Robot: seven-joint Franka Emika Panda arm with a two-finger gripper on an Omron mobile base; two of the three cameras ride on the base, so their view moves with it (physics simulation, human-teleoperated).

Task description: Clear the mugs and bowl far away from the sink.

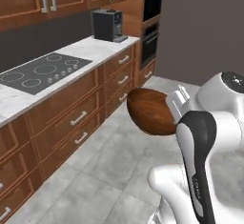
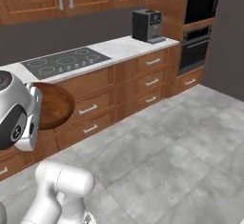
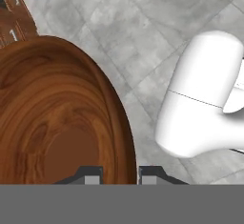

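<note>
The brown wooden bowl [image 1: 148, 111] hangs in the air above the grey tile floor, tipped on its side in front of the counter drawers. My gripper [image 3: 121, 175] is shut on the bowl's rim, one finger inside and one outside. In the hand view the bowl's glossy inside [image 3: 57, 118] fills the left half. From the right base view the bowl [image 2: 53, 105] sits just beside the hand [image 2: 34, 111], level with the top drawers. The mugs and the sink are out of view.
A marble counter [image 1: 102, 49] runs along the left with a black stovetop [image 1: 43, 70] and a dark coffee machine [image 1: 107, 25]. A built-in oven [image 2: 198, 32] stands at the counter's far end. Open tile floor [image 2: 167, 151] stretches to the right.
</note>
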